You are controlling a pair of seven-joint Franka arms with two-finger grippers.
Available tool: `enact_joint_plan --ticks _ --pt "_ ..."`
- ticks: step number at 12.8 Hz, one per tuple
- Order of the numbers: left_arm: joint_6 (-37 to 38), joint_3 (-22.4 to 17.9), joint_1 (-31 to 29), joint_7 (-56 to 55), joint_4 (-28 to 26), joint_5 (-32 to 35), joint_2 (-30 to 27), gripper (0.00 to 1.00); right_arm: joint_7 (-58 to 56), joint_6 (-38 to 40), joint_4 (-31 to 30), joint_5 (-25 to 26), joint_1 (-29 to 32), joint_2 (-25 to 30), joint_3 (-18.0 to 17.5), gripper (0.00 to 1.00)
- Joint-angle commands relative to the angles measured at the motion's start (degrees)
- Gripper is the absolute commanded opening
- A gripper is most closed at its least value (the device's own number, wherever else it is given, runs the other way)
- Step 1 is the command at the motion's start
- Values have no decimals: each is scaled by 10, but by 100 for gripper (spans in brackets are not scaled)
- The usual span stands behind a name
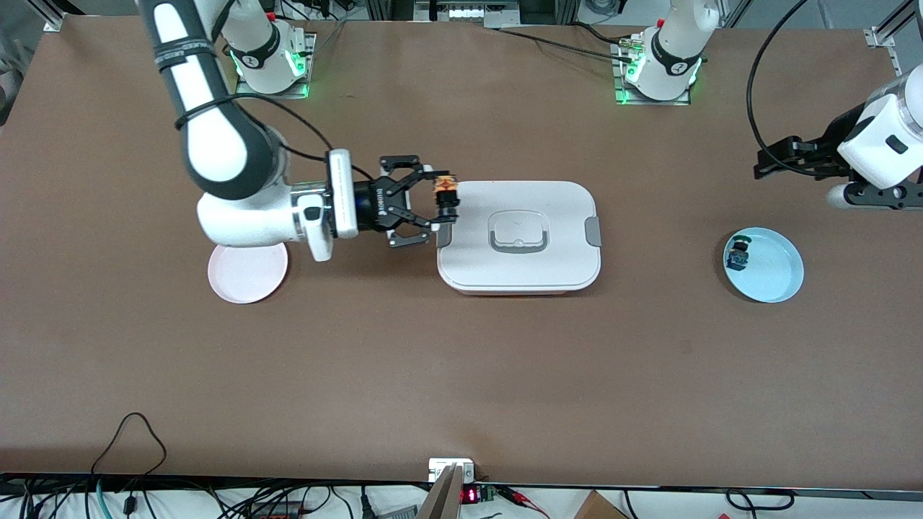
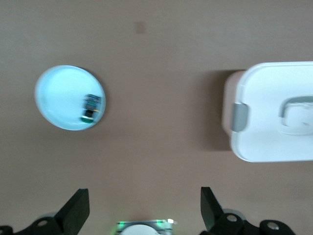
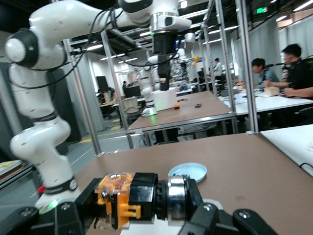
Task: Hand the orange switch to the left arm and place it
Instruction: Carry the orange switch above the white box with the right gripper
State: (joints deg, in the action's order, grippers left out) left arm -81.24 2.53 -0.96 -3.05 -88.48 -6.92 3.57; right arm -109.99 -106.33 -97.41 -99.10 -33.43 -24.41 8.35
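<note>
pink plate (image 1: 247,272) is lying nearest the front camera, toward the right arm's end of the table, partly covered by the right arm's wrist above it. blue plate (image 1: 775,274) is lying toward the left arm's end, about as near; a small dark switch with a green cap (image 1: 738,254) is resting in it, close to the rim on the box's side, also seen in the left wrist view (image 2: 90,108).

white lidded box (image 1: 519,235) is sitting mid-table between the two plates, well apart from both, grey side clip (image 1: 593,231) and recessed lid handle (image 1: 517,234) being shown; the box edge is also caught by the left wrist view (image 2: 274,112).

right gripper (image 1: 441,209) is being held level over the box's edge on the right arm's side, fingers clamped on the orange switch (image 1: 445,193). switch is being carried in the air, off the table, just over the box's rim. in the right wrist view the switch (image 3: 142,199) is being pinched between the fingers, its orange part toward one side and metal collar toward the other.

left gripper (image 1: 766,164) is being held over bare table, above the blue plate's end of the table and farther from the front camera than the plate. its fingers (image 2: 74,211) are spread wide with nothing between them.
</note>
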Motion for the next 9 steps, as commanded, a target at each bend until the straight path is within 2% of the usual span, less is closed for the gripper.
enact_joint_plan --ticks 1,3,5,9 --pt "33 -2 -16 3 10 -66 7 100 -8 -69 3 -70 -57 4 7 0" --pt "49 -1 -15 4 9 -98 7 100 -17 -131 13 -87 -89 5 7 0" --pt "76 -1 -16 5 8 -157 7 100 -17 -162 21 -102 -109 4 7 0" --pt "125 2 -9 9 -4 -335 7 100 -19 -177 22 -114 -121 2 7 0"
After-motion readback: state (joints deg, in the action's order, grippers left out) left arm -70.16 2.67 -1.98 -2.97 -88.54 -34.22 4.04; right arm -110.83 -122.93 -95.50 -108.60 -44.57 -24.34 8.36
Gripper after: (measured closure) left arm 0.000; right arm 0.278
